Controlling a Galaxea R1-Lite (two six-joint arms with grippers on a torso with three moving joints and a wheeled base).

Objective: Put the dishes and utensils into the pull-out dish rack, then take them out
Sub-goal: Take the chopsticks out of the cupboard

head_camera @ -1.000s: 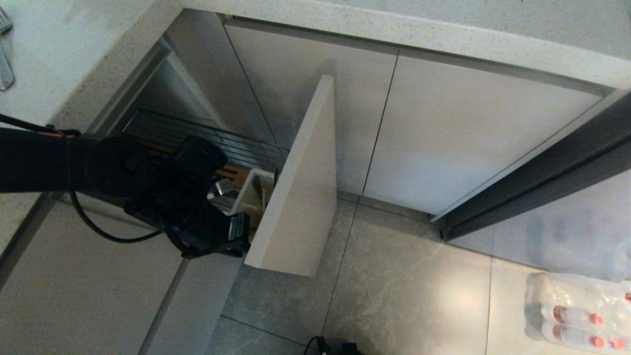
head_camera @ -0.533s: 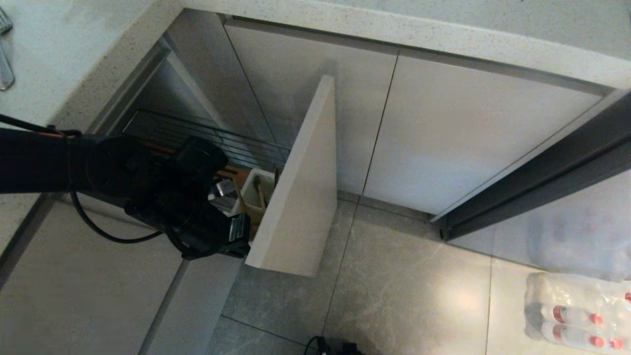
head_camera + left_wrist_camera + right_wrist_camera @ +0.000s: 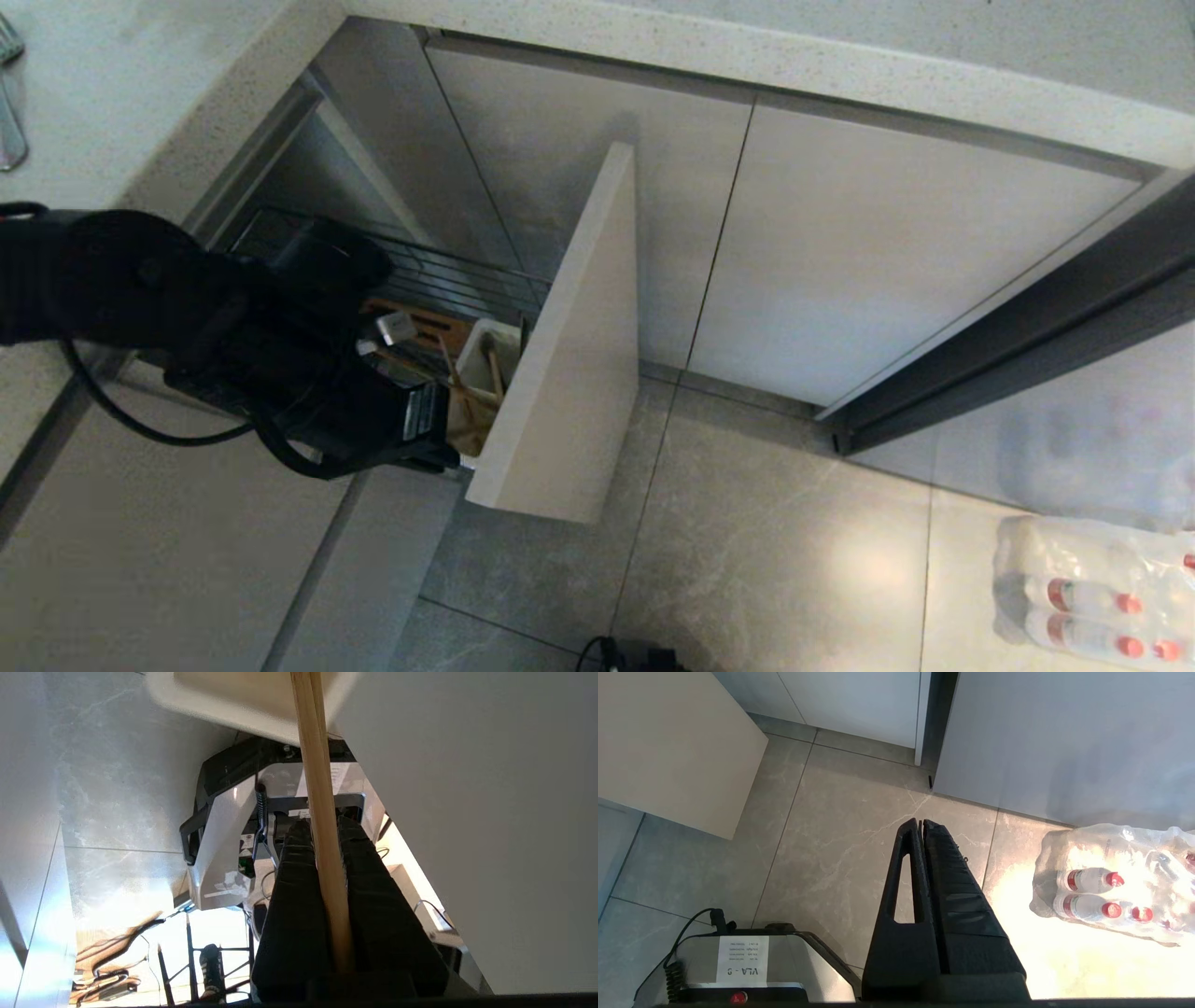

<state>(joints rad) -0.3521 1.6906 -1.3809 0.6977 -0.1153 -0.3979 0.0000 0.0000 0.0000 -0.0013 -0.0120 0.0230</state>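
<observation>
My left gripper (image 3: 321, 826) is shut on the pair of wooden chopsticks (image 3: 320, 779), whose far ends reach into the white utensil caddy (image 3: 224, 704). In the head view the left arm (image 3: 271, 345) hangs over the front of the pull-out dish rack (image 3: 439, 275), and the chopsticks (image 3: 464, 378) lean in the caddy (image 3: 487, 338) behind the beige front panel (image 3: 569, 373). A silver fork (image 3: 9, 131) lies on the countertop at the far left. The dishes are out of view. My right gripper (image 3: 921, 822) is shut and empty, parked above the floor.
The rack's brown wooden strip (image 3: 425, 322) shows beside the arm. Closed cabinet doors (image 3: 840, 233) stand to the right of the rack. A wrapped pack of water bottles (image 3: 1111, 891) lies on the floor tiles, and my base (image 3: 738, 961) is below the right gripper.
The left arm has drawn back up and to the left, holding the chopsticks. More of the wooden strip and the chopsticks in the caddy now show.
</observation>
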